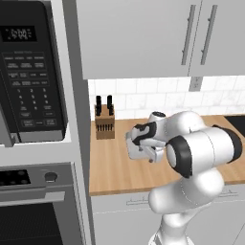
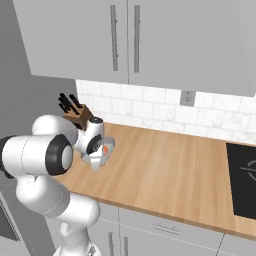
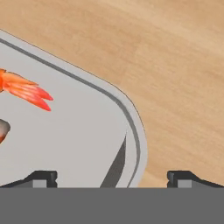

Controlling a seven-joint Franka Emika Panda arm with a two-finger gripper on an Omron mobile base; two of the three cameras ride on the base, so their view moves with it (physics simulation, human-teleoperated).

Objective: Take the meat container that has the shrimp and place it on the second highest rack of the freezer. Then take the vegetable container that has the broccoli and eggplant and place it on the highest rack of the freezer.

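The shrimp [image 3: 24, 89] is seen in the hand view lying in a light-grey meat container [image 3: 83, 144], whose rounded corner rim runs between the two finger tips of the gripper [image 3: 112, 177]. One dark tip sits over the tray floor and the other over the wooden counter [image 3: 175, 65] beyond the rim, so the fingers are spread apart with the rim between them and nothing is yet clamped. In the left base view the gripper [image 1: 139, 150] is held low over the counter [image 1: 110, 167], a little in front of the knife block [image 1: 105, 122], and a spot of orange beside the hand in the right base view suggests the shrimp, though this cannot be told for sure. The task is judged to be at its very start: the container rests on the counter and has not been lifted, and the grasp on its rim remains to be closed. The carry to the freezer's second highest rack is still to be done, and the whole second half, with the broccoli and eggplant container, is untouched as far as can be seen.
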